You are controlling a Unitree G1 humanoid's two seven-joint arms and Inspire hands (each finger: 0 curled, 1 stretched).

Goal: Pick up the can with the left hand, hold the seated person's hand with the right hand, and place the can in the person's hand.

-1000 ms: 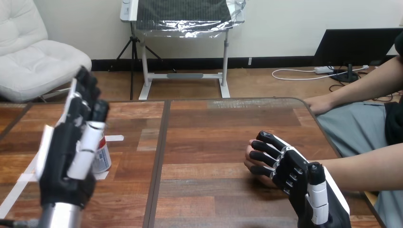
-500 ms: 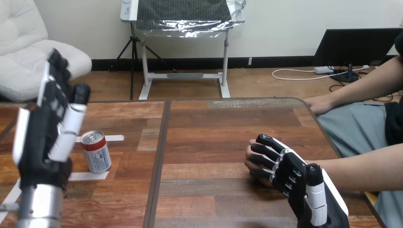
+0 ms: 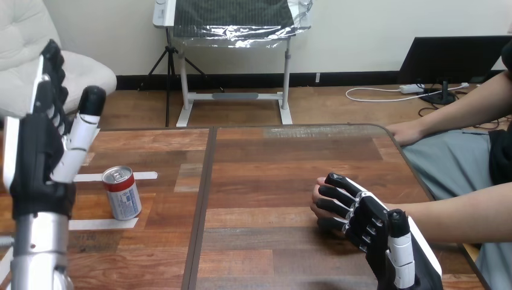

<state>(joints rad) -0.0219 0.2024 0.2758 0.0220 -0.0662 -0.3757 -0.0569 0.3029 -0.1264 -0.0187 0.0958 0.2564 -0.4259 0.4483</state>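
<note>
Left robot hand raised upright above the near left part of the table, fingers straight, thumb spread wide, holding nothing. Just to its right and lower, apart from it, the can: upright on the table, top end up, beside a strip of white tape. Far to the right of the can, the right robot hand, laid over the person's hand with fingers mostly open across it and thumb standing up on the near side. Palm of the person's hand hidden beneath those fingers, so impossible to say whether turned up to receive. Judged from this: holding step apparently in place, pickup not yet made, left robot hand poised for the reach. Next, most likely: lower the left robot hand to the can's height, slide in from the left with the thumb on the near side and the fingers on the far side, close round the middle of the body, lift straight up. Best approached slowly, since a knock from the fingertips could tip or roll so light a can. After that, carry rightward toward the right robot hand, with room needed there for the can to land.
</note>
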